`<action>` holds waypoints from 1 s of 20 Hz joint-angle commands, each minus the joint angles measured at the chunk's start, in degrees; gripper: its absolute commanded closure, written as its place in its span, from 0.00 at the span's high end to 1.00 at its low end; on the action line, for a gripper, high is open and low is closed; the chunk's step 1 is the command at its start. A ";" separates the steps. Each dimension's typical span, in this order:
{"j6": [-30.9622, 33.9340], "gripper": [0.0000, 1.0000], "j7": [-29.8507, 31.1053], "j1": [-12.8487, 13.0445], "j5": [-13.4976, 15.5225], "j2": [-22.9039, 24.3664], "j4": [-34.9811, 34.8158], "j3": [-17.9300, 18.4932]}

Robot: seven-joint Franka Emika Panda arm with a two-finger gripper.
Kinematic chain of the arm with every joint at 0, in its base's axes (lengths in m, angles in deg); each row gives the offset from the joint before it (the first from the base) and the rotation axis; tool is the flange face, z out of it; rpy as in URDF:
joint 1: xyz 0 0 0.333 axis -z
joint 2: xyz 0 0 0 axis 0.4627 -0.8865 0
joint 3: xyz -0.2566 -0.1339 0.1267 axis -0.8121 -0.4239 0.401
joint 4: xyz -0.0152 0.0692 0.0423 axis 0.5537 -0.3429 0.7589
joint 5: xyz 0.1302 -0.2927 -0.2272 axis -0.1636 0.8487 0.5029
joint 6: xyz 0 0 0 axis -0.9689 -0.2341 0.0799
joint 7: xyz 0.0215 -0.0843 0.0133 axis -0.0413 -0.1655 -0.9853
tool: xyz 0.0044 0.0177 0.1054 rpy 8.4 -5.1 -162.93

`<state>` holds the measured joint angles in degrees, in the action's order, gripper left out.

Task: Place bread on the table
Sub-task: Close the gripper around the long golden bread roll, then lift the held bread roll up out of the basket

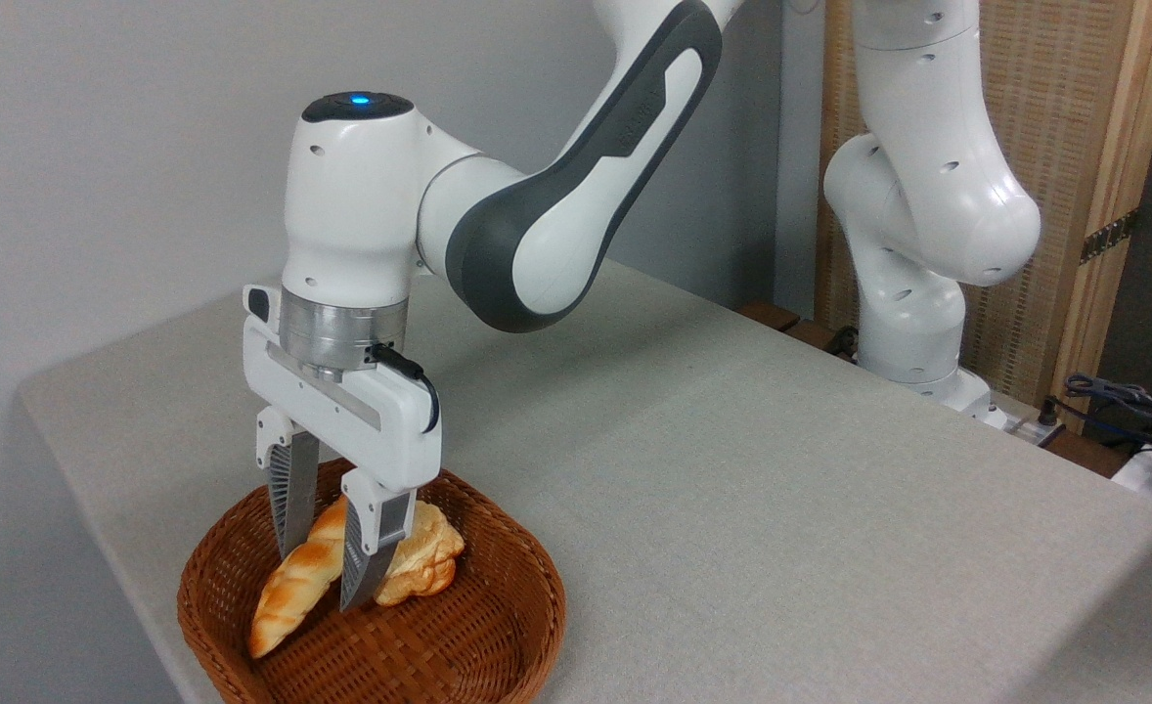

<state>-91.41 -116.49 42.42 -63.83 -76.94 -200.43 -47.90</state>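
At lower left, one basket [459,636] on the table [781,489] holds one bread [292,582] and one bun [429,557]; the gripper [324,577] straddles the bread, fingers apart.

The grey table [732,469] carries a wicker basket [459,645]. The basket sits directly under the gripper [327,577], at the near-left corner.

Bread [288,587] and bun [426,562] lie in basket [498,636] (on table [732,469]).
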 commanded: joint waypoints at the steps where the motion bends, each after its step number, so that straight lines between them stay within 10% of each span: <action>1: -0.84 0.37 0.20 0.26 0.73 -0.41 0.25 0.23; 20: 0.12 0.37 0.56 0.26 2.58 3.45 0.52 0.58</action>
<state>-91.42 -116.49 42.39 -62.50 -75.74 -199.53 -47.86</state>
